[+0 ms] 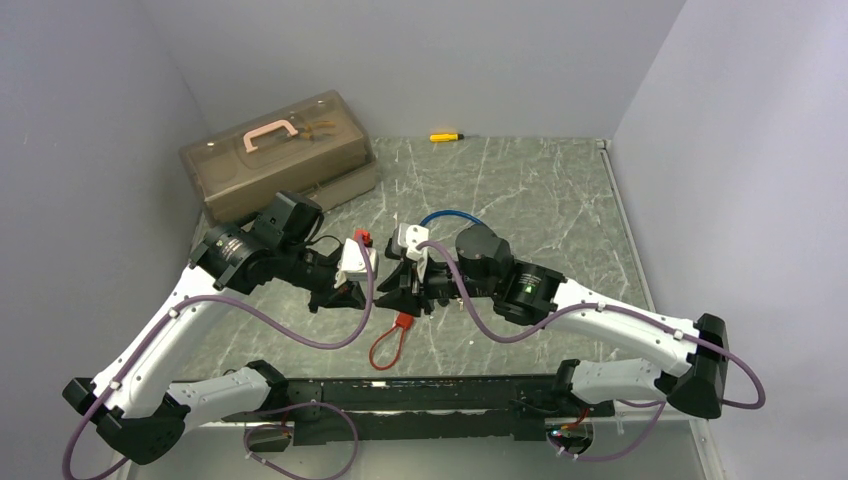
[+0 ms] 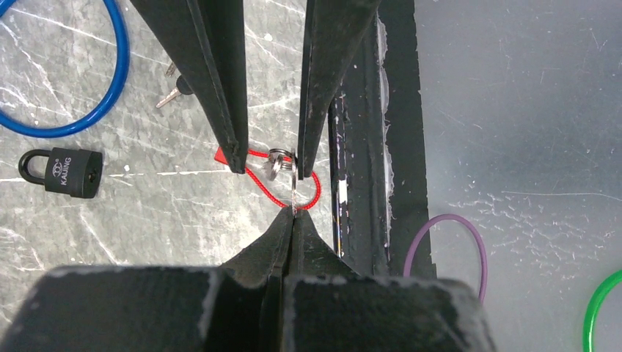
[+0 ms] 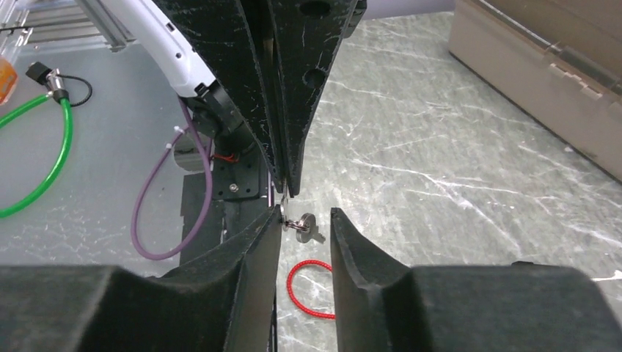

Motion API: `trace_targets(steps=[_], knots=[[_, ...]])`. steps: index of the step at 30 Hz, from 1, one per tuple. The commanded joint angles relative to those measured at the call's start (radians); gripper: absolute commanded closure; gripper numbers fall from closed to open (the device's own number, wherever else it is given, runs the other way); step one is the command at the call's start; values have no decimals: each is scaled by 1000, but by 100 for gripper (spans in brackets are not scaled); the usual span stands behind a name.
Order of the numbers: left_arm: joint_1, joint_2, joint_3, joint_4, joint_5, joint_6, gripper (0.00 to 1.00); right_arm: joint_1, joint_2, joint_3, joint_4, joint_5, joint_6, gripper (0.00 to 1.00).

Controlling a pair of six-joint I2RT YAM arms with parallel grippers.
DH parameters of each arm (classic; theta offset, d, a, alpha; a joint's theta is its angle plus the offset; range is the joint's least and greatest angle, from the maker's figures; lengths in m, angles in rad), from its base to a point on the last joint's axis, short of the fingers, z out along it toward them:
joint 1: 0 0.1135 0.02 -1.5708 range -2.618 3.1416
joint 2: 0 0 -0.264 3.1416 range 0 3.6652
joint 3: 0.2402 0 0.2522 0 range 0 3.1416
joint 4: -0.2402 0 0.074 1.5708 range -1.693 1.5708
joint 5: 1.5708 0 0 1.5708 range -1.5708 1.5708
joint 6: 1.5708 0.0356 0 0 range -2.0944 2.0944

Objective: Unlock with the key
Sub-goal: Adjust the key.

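My left gripper (image 2: pixel 293 211) is shut on a thin silver key (image 2: pixel 294 187), seen edge-on above the table. A ring with a second key (image 3: pixel 304 223) dangles from it. My right gripper (image 3: pixel 304 220) is open, its fingers on either side of that dangling key, the left finger close against the ring. In the top view the two grippers meet at mid-table, left gripper (image 1: pixel 372 290) facing right gripper (image 1: pixel 408 287). A small black padlock (image 2: pixel 62 170) lies near mid-table. A red cable lock (image 1: pixel 403 322) lies just below the grippers, its loop (image 3: pixel 308 290) under the keys.
A blue cable loop (image 2: pixel 73 110) and a loose key (image 2: pixel 172 92) lie near the black padlock. A brown toolbox (image 1: pixel 285 150) stands at the back left, and a yellow screwdriver (image 1: pixel 445 136) lies at the back. The black base rail (image 1: pixel 420 395) runs along the near edge.
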Motion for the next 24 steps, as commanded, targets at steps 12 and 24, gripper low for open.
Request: trace_targets(steps=[12,24], knots=[[-5,-15,18,16,13,-32,100,3,46,70,-58,-8,-35,100],[-4,20,46,50,7,-79,100,1,-54,-15,-49,48,6,100]])
